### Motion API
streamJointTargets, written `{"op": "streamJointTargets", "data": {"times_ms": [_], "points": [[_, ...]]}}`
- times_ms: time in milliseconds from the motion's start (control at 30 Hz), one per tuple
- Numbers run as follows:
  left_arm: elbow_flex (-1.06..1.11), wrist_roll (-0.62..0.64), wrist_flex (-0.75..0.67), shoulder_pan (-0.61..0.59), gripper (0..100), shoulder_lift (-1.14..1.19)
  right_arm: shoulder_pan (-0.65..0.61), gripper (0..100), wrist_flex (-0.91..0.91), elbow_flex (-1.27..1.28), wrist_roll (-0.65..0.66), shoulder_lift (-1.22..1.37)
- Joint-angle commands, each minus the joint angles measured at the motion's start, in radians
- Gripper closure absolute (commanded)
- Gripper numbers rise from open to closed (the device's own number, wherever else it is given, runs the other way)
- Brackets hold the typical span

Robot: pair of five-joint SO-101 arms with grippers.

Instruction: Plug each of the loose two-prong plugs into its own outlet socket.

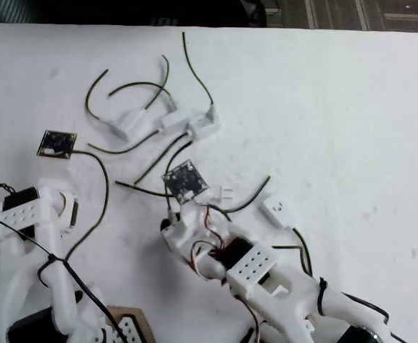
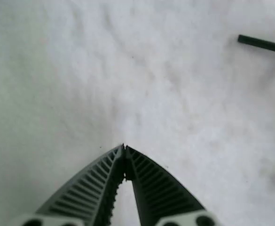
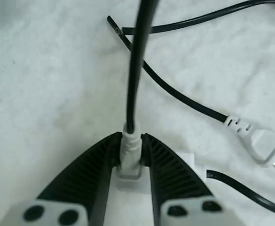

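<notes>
**Right tool clamped on a plug, left tool closed and empty**

Right wrist view gives the prongs of a loose plug (image 3: 262,143) lying near the held one. High view gives a cluster of white plugs and sockets (image 1: 166,123) farther back. White counter (image 1: 337,107), dark floor (image 1: 337,11) past its far edge. Right tool (image 3: 130,139) squeezes a white plug (image 3: 129,153) near the counter's middle, its cord (image 3: 137,61) running up from it. Left tool (image 2: 124,150) has tips together over the counter, a black lead (image 2: 262,44) nearby

The right claw (image 3: 130,137) hides the prongs of its plug (image 3: 129,153). The right arm (image 1: 287,293) is cropped at 5 o'clock on the worktop (image 1: 337,107).
</notes>
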Motion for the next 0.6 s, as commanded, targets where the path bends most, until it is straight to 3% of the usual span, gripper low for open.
{"op": "streamJointTargets", "data": {"times_ms": [0, 567], "points": [[0.002, 0.006, -0.012, -0.012, 98, -0.031, -0.021, 98.1, 0.002, 0.011, 0.0, 0.001], [0.002, 0.006, -0.012, -0.012, 98, -0.031, -0.07, 98.1, 0.038, 0.098, 0.21, -0.007]]}}
